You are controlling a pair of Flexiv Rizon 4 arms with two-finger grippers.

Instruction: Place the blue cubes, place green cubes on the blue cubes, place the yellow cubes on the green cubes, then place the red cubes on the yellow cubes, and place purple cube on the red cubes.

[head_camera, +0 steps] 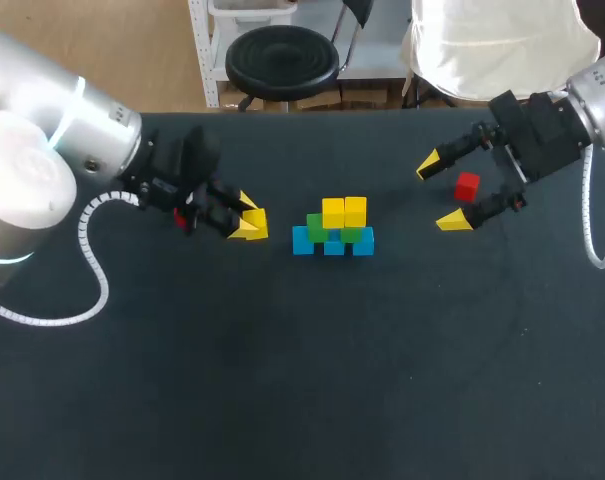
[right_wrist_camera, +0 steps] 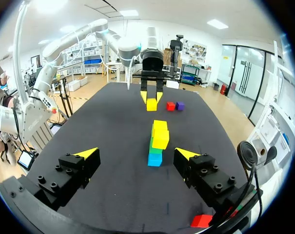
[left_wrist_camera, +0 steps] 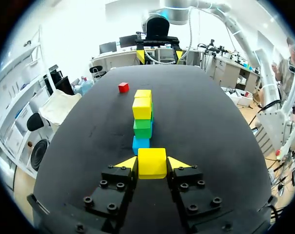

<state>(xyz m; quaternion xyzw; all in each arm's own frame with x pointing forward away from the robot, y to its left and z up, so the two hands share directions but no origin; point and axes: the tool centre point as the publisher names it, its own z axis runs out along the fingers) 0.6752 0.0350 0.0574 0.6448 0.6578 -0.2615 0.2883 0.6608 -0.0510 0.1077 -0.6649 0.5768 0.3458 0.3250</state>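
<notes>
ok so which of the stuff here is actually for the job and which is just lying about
For the job: stack of blue, green and yellow cubes; yellow cube in left pincer; red cube by open right pincer; second red cube; purple cube.
Lying about: only the table itself.
</notes>
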